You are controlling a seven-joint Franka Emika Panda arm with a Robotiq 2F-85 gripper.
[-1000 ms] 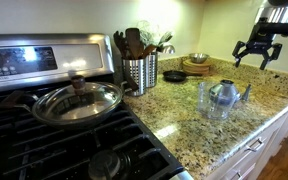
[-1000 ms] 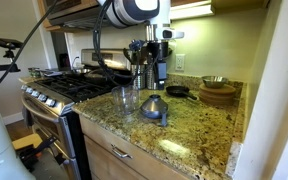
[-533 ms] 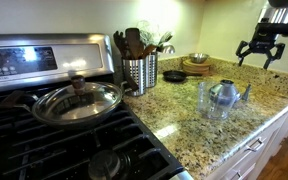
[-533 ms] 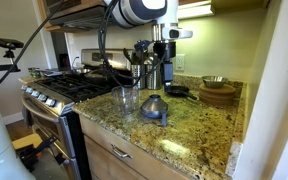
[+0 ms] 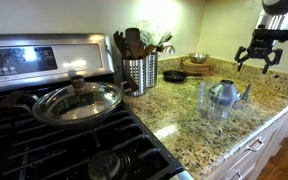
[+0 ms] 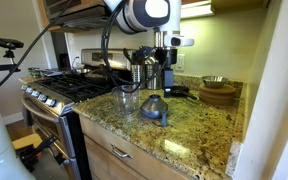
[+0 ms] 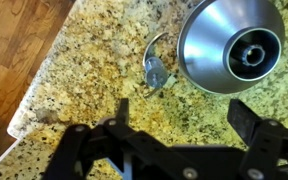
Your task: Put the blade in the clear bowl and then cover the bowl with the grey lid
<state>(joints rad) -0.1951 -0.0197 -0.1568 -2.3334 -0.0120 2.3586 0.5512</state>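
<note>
**Risks**
- The small slim grey blade piece (image 7: 156, 70) sits on the speckled granite counter (image 7: 94, 60), just beside the rim of the grey domed lid with a central knob (image 7: 229, 45). Whether the two touch cannot be told.
- A descent slightly off line would likely land one finger on the lid and shove it, or tip the blade over.
- The blade is narrow and probably slick, so a pinch off its middle could let it twist or drop.
- The counter edge and the wooden floor (image 7: 14, 50) lie on the side of the blade away from the lid. A knock that way could send it off.
- The clear straight-walled bowl (image 5: 205, 100) stands just beside the lid in an exterior view. It looks light, and a carried blade catching its rim might tip it.

**Jaws**
- The gripper (image 7: 180, 108) hangs above the counter, over the blade and lid.
- The jaws are spread wide, with nothing between them and touching nothing.
</note>
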